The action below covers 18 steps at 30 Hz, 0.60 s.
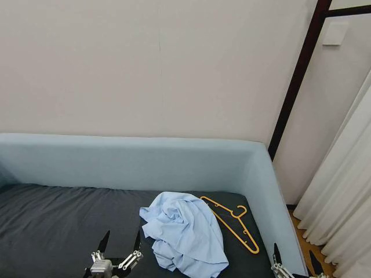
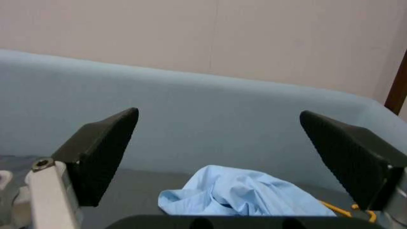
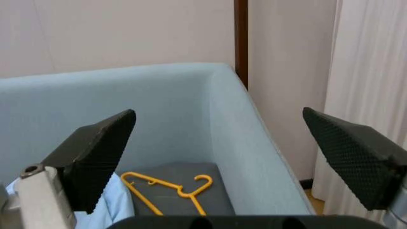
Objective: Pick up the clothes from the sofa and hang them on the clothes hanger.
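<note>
A crumpled light blue shirt (image 1: pixel 184 230) lies on the dark seat of the sofa (image 1: pixel 52 223), toward its right end. An orange clothes hanger (image 1: pixel 233 222) lies flat beside the shirt, its far end touching the cloth. My left gripper (image 1: pixel 121 245) is open at the bottom of the head view, just left of the shirt and apart from it. My right gripper (image 1: pixel 293 259) is open at the bottom right, over the sofa's right arm. The left wrist view has the shirt (image 2: pixel 245 197) between the open fingers (image 2: pixel 102 152). The right wrist view has the hanger (image 3: pixel 167 186) on the seat.
The sofa has a pale blue backrest (image 1: pixel 127 162) and right armrest (image 1: pixel 269 197). A plain wall stands behind it. A dark door frame (image 1: pixel 295 81) and a white curtain (image 1: pixel 342 202) are to the right of the sofa.
</note>
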Tool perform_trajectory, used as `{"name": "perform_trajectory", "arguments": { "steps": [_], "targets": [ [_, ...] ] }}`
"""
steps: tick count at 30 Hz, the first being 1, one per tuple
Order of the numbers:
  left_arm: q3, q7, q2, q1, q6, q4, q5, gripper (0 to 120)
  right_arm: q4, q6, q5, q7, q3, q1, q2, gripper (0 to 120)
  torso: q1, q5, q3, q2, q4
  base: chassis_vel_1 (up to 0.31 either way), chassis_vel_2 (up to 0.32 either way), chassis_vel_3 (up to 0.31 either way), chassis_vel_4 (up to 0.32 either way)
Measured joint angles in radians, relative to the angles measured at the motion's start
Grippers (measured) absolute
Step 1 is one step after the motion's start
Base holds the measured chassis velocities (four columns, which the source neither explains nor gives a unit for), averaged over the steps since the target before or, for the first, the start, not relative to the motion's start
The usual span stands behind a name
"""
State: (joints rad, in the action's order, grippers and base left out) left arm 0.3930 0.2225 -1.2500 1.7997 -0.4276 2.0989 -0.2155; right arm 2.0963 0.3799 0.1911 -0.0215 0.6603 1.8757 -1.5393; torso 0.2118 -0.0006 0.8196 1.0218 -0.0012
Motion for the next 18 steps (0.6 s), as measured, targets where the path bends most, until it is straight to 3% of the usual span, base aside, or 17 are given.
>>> {"name": "perform_trajectory", "arguments": {
  "steps": [8, 15, 18],
  "targets": [
    [0.001, 0.001, -0.012, 0.007, -0.005, -0.016, 0.013, 100, 0.002, -0.086, 0.056, -0.032, -0.048, -0.008, 0.075, 100, 0.000, 0.0001, 0.000, 0.000, -0.0001, 0.000, 0.000, 0.000, 0.000],
    [-0.006, -0.004, -0.010, 0.004, -0.010, -0.055, 0.018, 100, -0.035, -0.202, 0.247, -0.045, -0.072, -0.061, 0.237, 100, 0.000, 0.0003, 0.000, 0.000, -0.0003, 0.000, 0.000, 0.000, 0.000],
    [-0.007, -0.018, -0.006, 0.009, -0.017, -0.068, 0.018, 100, -0.055, -0.258, 0.324, -0.048, -0.103, -0.109, 0.342, 100, 0.000, 0.0004, 0.000, 0.000, 0.0001, 0.000, 0.000, 0.000, 0.000]
  ]
}}
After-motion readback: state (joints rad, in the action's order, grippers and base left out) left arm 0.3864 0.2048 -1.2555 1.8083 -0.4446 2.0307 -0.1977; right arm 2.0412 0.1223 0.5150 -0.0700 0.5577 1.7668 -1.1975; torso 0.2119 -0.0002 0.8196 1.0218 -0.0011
